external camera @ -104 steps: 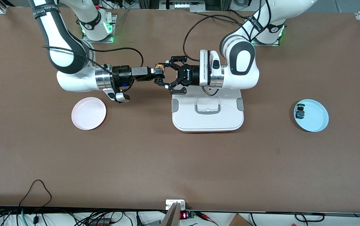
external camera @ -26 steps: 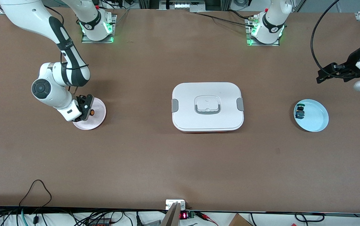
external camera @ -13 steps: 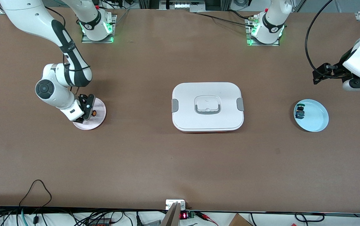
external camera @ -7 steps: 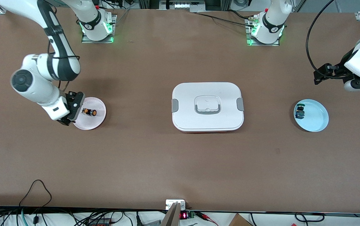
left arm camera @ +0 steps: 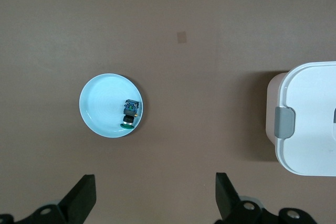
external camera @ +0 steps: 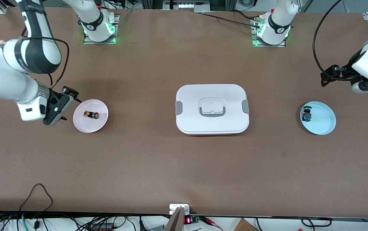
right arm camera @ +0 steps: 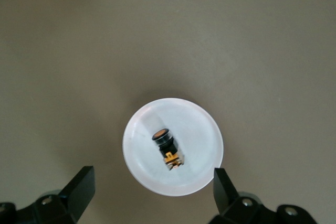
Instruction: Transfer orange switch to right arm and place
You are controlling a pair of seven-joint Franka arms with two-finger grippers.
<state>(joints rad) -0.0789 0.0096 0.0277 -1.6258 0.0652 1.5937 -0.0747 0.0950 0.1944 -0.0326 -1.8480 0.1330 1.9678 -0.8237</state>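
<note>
The orange switch (external camera: pixel 91 114) lay on its side in the pink plate (external camera: pixel 100 123), released moments earlier by the right gripper (external camera: pixel 62 104), which had lifted clear with jaws open, while the open-jawed left gripper (external camera: pixel 326 76) waited above the blue plate (external camera: pixel 326 126); placement looked complete.

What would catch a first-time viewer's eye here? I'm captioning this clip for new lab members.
First, the big white lidded container at the table's middle. Next, two small plates: a pink plate toward the right arm's end, with the orange switch lying on it, and a light blue plate toward the left arm's end, holding a green-capped switch. The right pincer hangs open beside the pink plate; the left pincer waits open near the blue one.
</note>
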